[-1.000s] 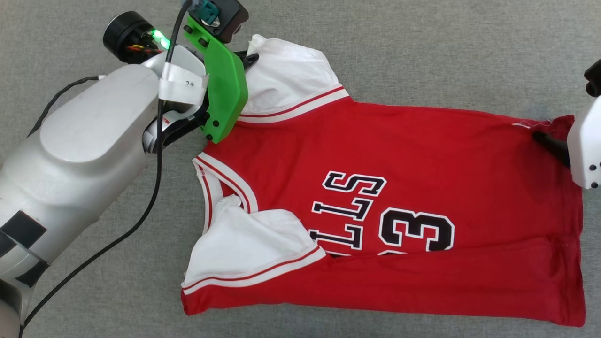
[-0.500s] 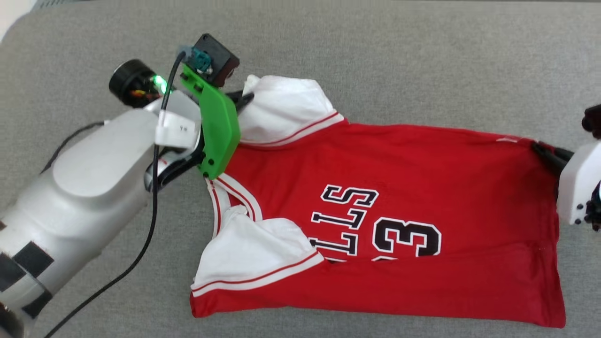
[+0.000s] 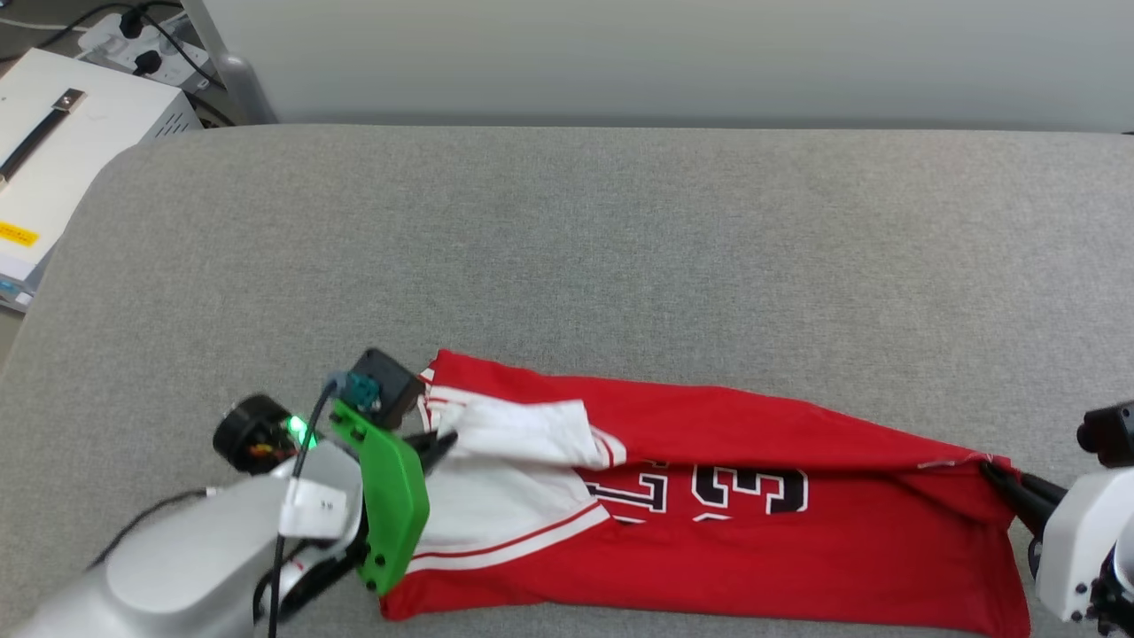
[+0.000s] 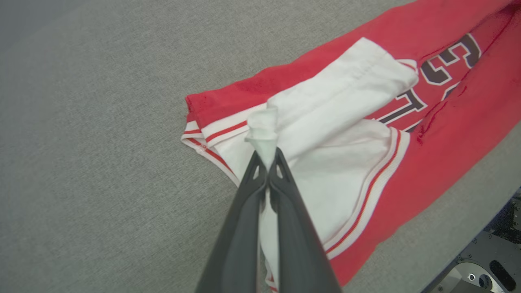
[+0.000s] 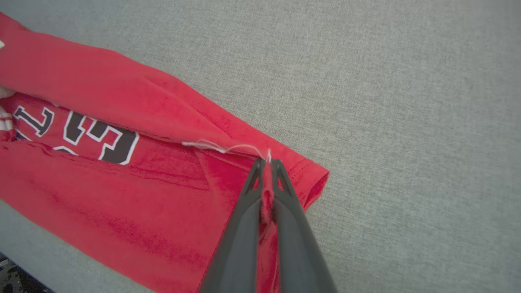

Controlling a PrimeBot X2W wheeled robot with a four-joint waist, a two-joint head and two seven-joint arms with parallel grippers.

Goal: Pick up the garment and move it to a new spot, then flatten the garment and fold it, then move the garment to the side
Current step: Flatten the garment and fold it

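The garment (image 3: 753,540), red with white sleeves and black lettering, lies lengthwise along the near edge of the grey table, bunched into a narrow band with a red layer over part of the "3". My left gripper (image 3: 447,439) is shut on a pinch of white sleeve at the garment's left end; the left wrist view shows that sleeve (image 4: 346,89) clamped at the left gripper's (image 4: 268,156) tips. My right gripper (image 3: 988,470) is shut on the red hem corner at the right end. In the right wrist view the right gripper (image 5: 268,162) pinches the garment (image 5: 122,195) beside a loose white thread.
The grey fabric table (image 3: 620,248) stretches wide beyond the garment up to its far edge and a pale wall. Off its rounded left corner stand a white box (image 3: 62,151) and a power strip (image 3: 133,35) with plugs. The robot's base (image 4: 484,264) shows below the near edge.
The head camera has tilted up, bringing the table's far edge into view. The right gripper has shut on the hem corner. Both grippers drew the garment's far edge nearer, narrowing it and hiding some lettering.
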